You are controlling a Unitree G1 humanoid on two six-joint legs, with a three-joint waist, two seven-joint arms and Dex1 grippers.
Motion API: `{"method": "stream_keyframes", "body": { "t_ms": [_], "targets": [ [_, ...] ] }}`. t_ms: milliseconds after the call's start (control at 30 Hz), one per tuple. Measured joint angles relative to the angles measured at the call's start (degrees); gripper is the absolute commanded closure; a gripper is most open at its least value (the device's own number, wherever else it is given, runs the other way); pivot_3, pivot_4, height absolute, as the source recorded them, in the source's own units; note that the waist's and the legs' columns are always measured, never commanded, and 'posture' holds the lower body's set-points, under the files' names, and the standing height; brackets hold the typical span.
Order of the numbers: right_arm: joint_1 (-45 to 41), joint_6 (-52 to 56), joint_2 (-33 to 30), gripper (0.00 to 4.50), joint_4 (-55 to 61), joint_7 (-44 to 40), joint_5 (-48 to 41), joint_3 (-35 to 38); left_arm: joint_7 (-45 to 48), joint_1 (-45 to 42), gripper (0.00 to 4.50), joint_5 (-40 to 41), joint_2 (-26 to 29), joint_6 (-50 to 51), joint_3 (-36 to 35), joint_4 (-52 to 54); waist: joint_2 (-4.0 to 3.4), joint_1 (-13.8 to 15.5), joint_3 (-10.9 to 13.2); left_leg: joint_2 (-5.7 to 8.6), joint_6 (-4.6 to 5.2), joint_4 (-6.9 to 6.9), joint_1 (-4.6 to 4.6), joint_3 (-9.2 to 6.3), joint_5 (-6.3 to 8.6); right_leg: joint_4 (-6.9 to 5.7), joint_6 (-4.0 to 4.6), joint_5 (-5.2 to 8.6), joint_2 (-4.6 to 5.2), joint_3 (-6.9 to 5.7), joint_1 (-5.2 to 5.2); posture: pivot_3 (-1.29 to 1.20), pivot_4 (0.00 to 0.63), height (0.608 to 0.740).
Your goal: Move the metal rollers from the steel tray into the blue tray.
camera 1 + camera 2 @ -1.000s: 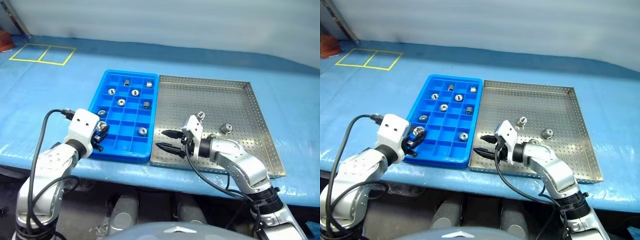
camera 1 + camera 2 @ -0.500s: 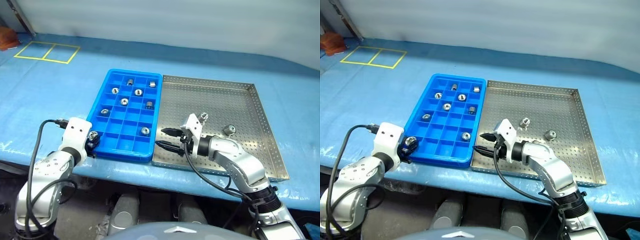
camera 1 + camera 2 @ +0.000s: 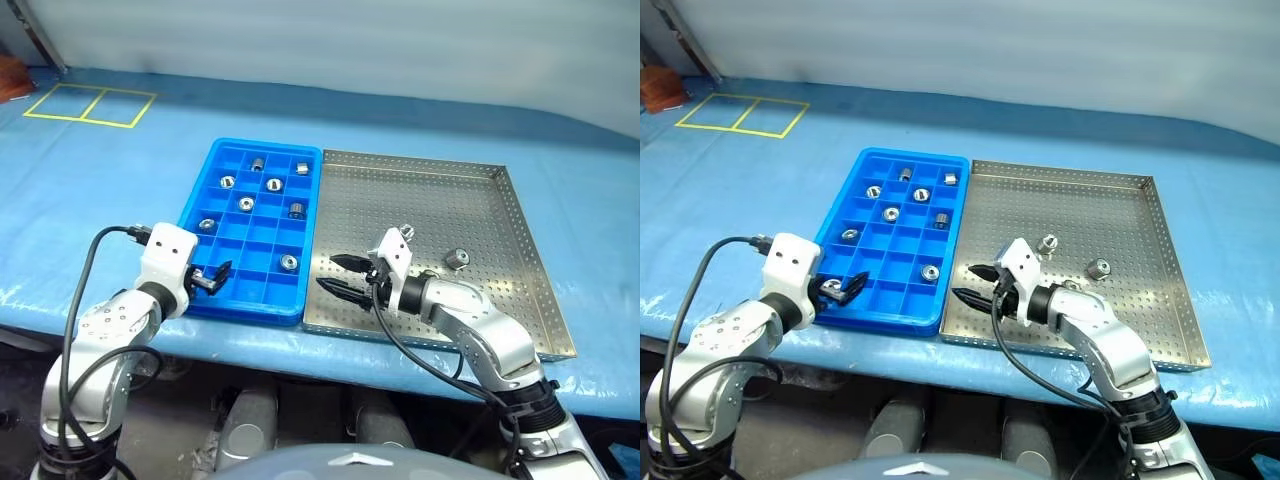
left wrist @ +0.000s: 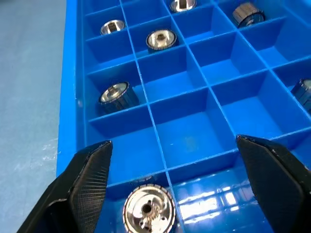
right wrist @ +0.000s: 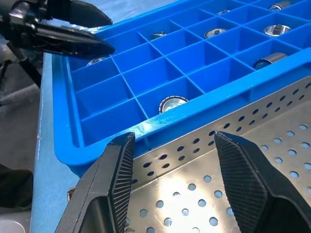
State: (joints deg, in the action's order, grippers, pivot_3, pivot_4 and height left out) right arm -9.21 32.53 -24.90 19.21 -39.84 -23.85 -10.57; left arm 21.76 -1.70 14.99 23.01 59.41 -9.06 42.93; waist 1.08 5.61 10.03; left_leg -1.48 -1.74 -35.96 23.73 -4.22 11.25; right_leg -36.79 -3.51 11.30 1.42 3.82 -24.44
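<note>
Your left gripper point(image 4: 170, 189): spread wide over the blue tray point(image 3: 196, 297)'s near corner, one metal roller point(image 4: 148, 209) between its fingers. Right gripper point(image 3: 336, 274): parted, empty, over the steel tray point(image 3: 520, 245), where three rollers point(image 3: 457, 258) remain.

A counter point(image 3: 120, 180) covered in blue sheeting carries two trays set side by side near its front edge, their long sides touching. The blue tray point(image 3: 196, 303) lies to the left, the steel tray point(image 3: 440, 200) to the right. Yellow tape point(image 3: 90, 105) marks two adjoining rectangles at the far left corner.
</note>
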Motion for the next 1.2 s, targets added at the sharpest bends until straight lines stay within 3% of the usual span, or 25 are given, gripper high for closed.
{"method": "stream_keyframes", "body": {
  "t_ms": [167,333,567,800,1200],
  "targets": [
    [1.4,0.01,-1.16,1.75,2.57,2.27,0.82,1.95,3.86,-7.64,0.02,3.68,-2.88,-7.92,7.3,-3.42,0.0,-0.23,-0.01,0.03,0.0,-0.05,-0.03,0.06,0.0,-0.01,-0.01,0.0,0.01,0.03,0.04,0.18,0.15,0.74],
    [5.74,0.87,-6.4,1.75,8.61,4.61,2.79,5.38,6.8,-19.77,0.02,0.98,-6.43,-16.09,18.31,-20.53,0.02,-1.12,-0.02,0.08,0.01,-0.1,0.07,0.06,-0.01,0.03,-0.03,-0.02,0.01,0.07,0.02,0.06,0.15,0.74],
    [15.12,5.87,-8.97,1.75,16.38,11.05,5.07,12.35,14.56,-31.58,0.02,-5.15,-9.71,-29.29,29.35,-44.25,0.01,-5.59,-0.03,0.08,0.08,-0.06,0.09,0.1,0.04,0.1,-0.07,-0.01,0.0,0.13,0.0,-0.1,0.15,0.74],
    [22.3,9.05,-8.09,1.75,23.57,14.96,5.35,16.04,16.5,-38.87,0.02,-9.8,-17.37,-39.7,31.69,-65.74,0.01,-9.82,-0.03,0.08,0.08,-0.17,0.03,0.17,0.04,-0.02,-0.15,-0.05,-0.01,0.23,0.01,-0.19,0.15,0.74],
    [25.44,11.77,-7.81,1.75,27.37,16.5,5.19,18.27,23.03,-40.96,0.02,-10.98,-22.12,-42.93,32.17,-73.94,0.01,-13.83,-0.03,0.09,0.09,-0.16,-0.01,0.28,0.04,-0.04,-0.19,-0.07,-0.01,0.36,-0.01,-0.23,0.15,0.74]
  ]
}}
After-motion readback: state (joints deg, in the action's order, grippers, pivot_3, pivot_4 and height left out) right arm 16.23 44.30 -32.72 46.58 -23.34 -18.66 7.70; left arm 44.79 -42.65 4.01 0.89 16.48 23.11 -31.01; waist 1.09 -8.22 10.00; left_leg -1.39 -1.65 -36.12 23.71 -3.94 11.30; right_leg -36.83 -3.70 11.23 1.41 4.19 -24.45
